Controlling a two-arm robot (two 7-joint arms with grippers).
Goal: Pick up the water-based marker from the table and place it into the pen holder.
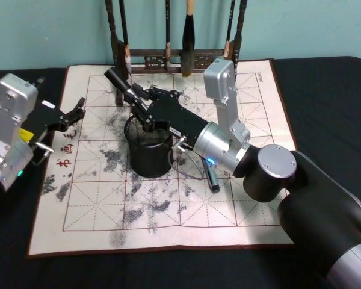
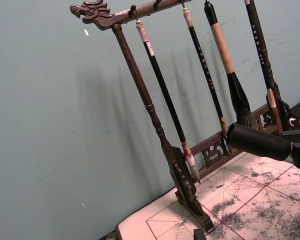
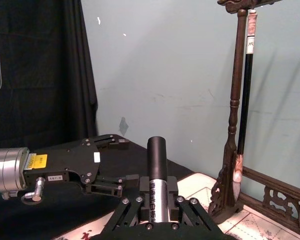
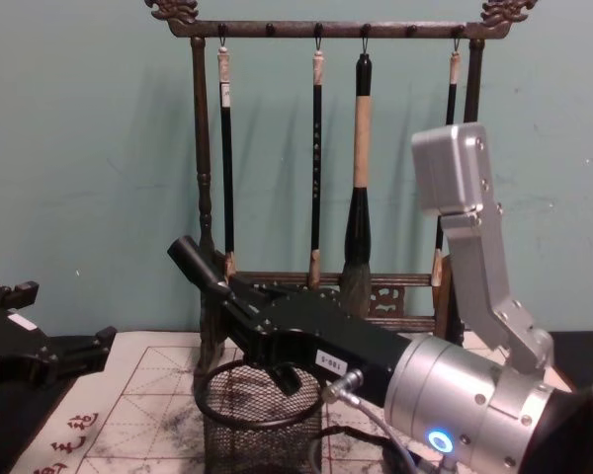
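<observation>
Marker (image 1: 116,80), clamped slantwise in the right gripper (image 1: 137,99), is held just above the holder (image 1: 149,161) on the table (image 1: 325,90); it should be uprighted and centred before release. Left gripper (image 1: 78,109) parked, jaws apart.

The pen holder (image 1: 147,159) stands on the table (image 1: 240,208), brush rack (image 1: 153,60) behind it.

Dark table (image 1: 325,90) carries a whitish felt mat (image 1: 168,226), red-gridded and ink-stained. On the mat: black mesh pen holder (image 1: 149,159) upright; dark pen (image 1: 210,177) lying nearby. Wooden brush rack (image 1: 168,60) stands at its far edge.
</observation>
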